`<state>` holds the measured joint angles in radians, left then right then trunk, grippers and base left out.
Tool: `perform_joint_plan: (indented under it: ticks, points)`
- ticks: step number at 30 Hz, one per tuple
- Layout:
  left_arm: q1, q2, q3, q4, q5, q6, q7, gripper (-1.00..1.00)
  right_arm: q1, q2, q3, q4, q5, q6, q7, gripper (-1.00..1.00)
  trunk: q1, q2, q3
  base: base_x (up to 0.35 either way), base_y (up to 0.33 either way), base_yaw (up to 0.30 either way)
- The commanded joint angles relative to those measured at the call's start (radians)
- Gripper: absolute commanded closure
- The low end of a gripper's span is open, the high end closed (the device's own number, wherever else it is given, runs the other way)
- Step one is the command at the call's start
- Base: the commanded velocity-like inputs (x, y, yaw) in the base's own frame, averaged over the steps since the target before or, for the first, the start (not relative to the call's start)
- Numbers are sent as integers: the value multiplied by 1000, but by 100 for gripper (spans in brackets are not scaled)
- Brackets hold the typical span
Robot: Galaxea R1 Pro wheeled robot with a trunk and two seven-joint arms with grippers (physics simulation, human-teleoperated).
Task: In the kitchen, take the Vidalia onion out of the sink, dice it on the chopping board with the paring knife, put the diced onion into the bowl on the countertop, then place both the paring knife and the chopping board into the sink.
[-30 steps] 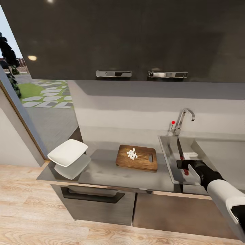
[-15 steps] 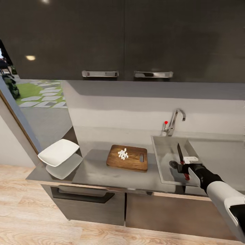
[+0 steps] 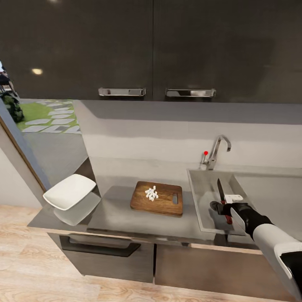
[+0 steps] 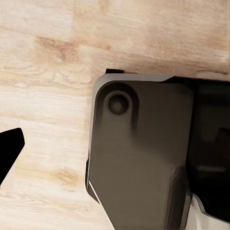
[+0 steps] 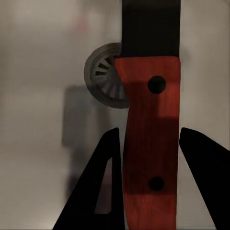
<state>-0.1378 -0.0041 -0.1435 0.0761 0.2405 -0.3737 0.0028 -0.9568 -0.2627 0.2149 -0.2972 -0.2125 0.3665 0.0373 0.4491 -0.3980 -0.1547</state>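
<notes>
Your right fingers (image 3: 223,208) stay closed on the paring knife (image 3: 220,192), now lower over the sink (image 3: 201,197) — release next; left fingers' state I cannot tell.

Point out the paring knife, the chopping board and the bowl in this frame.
paring knife (image 5: 151,143): right wrist view, on the red handle.
chopping board (image 3: 164,204): head view, on bare wood near the front edge.
bowl (image 3: 69,191): head view, on the white inner surface.
</notes>
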Motion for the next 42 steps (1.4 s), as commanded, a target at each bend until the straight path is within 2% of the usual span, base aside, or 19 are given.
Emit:
perform_joint_plan:
  ticks: [1,4,19,26,34,42]
  points:
    - [-2,0,-8,4,6,-7,0,-100,-1,-1,8,-2,-10,5,0,100,1,-2,-2,177,0,0]
    - [-2,0,-8,4,6,-7,0,-100,-1,0,8,-1,-10,6,1,100,1,-2,-2,178,0,0]
    - [-2,0,-8,4,6,-7,0,-100,-2,48,8,57,-8,-3,-3,100,1,-2,-2,40,0,0]
    - [-2,0,-8,4,6,-7,0,-100,-1,54,8,60,-8,-4,-4,100,1,-2,-2,63,0,0]
    - [-2,0,-8,4,6,-7,0,-100,-1,60,8,139,-10,-39,0,100,1,-2,-2,62,0,0]
    - [-2,0,-7,2,6,-7,2,-100,0,57,5,141,-10,-36,-6,100,1,-2,-2,0,0,0]
